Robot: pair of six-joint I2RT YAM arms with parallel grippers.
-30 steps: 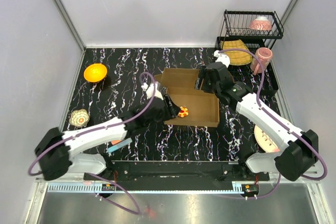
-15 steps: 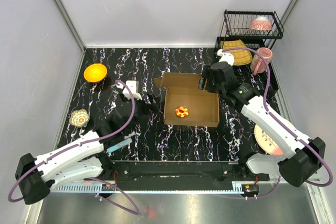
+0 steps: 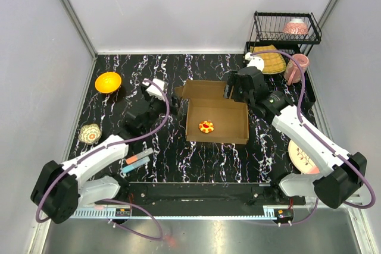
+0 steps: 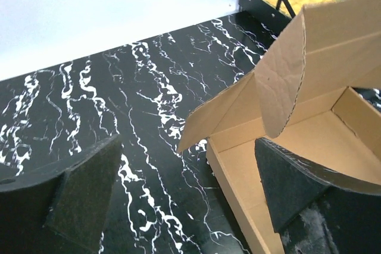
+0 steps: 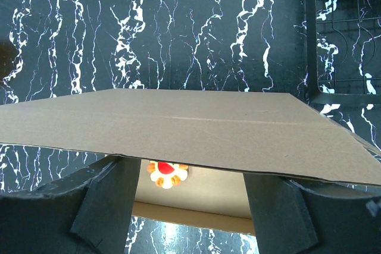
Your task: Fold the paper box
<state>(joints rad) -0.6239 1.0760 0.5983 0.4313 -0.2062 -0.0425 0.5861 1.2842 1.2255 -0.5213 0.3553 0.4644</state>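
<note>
At the box (image 3: 217, 124) on the bench (image 3: 178, 154)
Left gripper (image 4: 186, 142) gapes empty beside it; right gripper (image 3: 232, 92), part open, grips nothing, fingers at the raised rear flap (image 5: 178, 129).

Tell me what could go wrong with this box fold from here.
An orange-and-red item lies inside the paper box; closing the lid would likely trap it.
The left gripper is open and clear of the box, with only the right gripper at the lid, so the box may slide.
A side flap splays outward and could end up outside the lid.
</note>
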